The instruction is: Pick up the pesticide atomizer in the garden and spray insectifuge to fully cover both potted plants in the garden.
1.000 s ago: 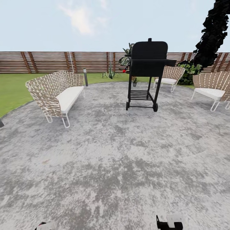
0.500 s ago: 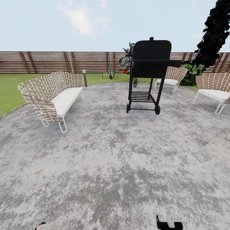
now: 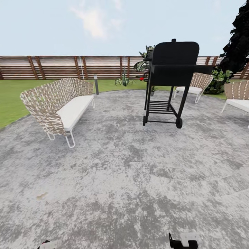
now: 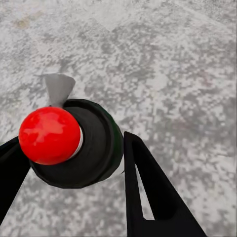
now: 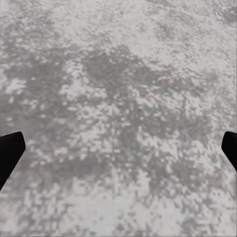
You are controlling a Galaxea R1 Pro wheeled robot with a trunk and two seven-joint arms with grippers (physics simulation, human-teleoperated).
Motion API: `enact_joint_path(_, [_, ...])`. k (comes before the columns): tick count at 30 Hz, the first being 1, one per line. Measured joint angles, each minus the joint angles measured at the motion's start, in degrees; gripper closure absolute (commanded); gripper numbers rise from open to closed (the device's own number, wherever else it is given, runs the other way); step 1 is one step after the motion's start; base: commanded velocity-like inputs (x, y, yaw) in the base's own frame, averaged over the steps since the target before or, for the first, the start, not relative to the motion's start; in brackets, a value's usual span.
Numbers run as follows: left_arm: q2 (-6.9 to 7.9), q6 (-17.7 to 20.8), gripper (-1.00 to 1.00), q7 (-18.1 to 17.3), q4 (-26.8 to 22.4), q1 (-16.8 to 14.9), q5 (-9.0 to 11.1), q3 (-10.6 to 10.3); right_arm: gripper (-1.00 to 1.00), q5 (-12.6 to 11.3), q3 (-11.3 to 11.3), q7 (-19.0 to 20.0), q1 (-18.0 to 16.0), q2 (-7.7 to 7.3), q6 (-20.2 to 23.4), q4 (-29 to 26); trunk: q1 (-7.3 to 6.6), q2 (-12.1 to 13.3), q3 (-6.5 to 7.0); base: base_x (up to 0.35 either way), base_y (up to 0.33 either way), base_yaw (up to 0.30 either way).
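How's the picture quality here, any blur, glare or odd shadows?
Head view: flat daylight, barely any shadow under the grill; the tree renders jagged black. Left wrist view: a soft highlight on the atomizer's red cap. Right wrist view: the patio looks blotchy and pixelated.

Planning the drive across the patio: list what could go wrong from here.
1. The black grill stands between the robot and the small potted plant behind its legs; heading straight there may clip its wheels.
2. The left hand carries the atomizer; a jolt could shift it.
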Motion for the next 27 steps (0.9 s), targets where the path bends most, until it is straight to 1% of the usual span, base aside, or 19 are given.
enact_joint_path(4, [0.00,0.0,1.00,0.0,0.0,0.0,0.0,0.0,-1.00,0.0,0.0,0.0,0.0,0.00,0.0,0.0,0.00,0.0,0.07,0.339,0.095,0.003])
enact_joint_path(16, [0.00,0.0,1.00,0.0,0.0,0.0,0.0,0.0,-1.00,0.0,0.0,0.0,0.0,0.00,0.0,0.0,0.00,0.0,1.05,0.339,0.096,0.000])
enact_joint_path(27, [0.00,0.0,1.00,0.1,0.0,0.0,0.0,0.0,-1.00,0.0,0.0,0.0,0.0,0.00,0.0,0.0,0.00,0.0,1.13,0.339,0.098,0.000])
